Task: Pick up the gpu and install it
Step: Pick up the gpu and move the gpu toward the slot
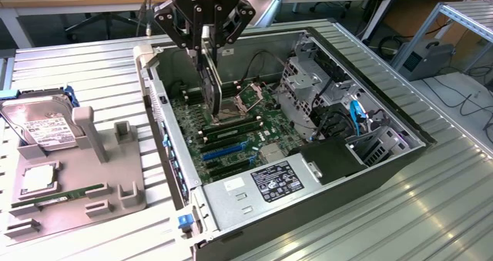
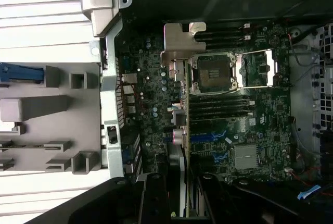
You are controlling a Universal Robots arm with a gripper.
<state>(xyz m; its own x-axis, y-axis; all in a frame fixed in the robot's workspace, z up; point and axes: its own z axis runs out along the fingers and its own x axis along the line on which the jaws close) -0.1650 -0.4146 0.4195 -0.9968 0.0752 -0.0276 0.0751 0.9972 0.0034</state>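
Ribbed aluminium tabletop is seen in the exterior view, with an open computer case laid on its side and the motherboard exposed. Above the board, the gpu is held edge-down, clamped between the fingers of the gripper. A drive cage with loose cables is set toward the exterior view's right of the card, and a power supply lies at the near end of the case. On the exterior view's left, a grey fixture is found, carrying a hard drive and a RAM stick. In the wrist view, the gpu is seen edge-on, gripped by the gripper, its silver bracket at the far end. The CPU socket, memory slots and blue expansion slots are seen just beside it.
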